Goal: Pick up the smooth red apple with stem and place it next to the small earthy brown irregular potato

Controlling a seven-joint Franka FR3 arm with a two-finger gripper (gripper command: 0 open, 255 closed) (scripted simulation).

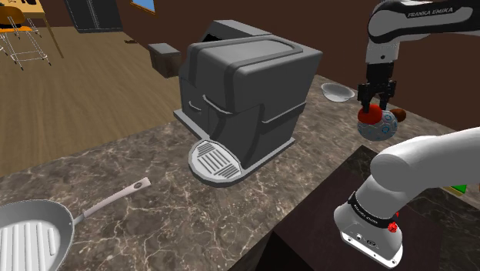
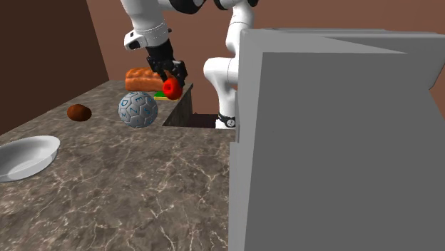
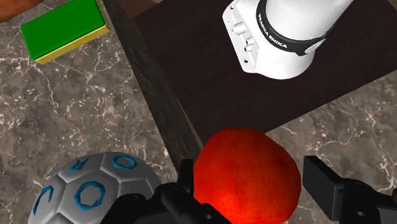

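Pinching red apple (image 3: 247, 175) — end effector (image 1: 375, 104) hangs close by grey ball (image 2: 137, 109), apparently clear.

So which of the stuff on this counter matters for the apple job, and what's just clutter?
Job: smooth red apple, clasped in the black gripper; small brown lumpy potato.

Clutter: grey ball with blue rings; white bowl; big grey coffee machine; grey ridged frying pan; green flat block; orange-brown bread loaf.
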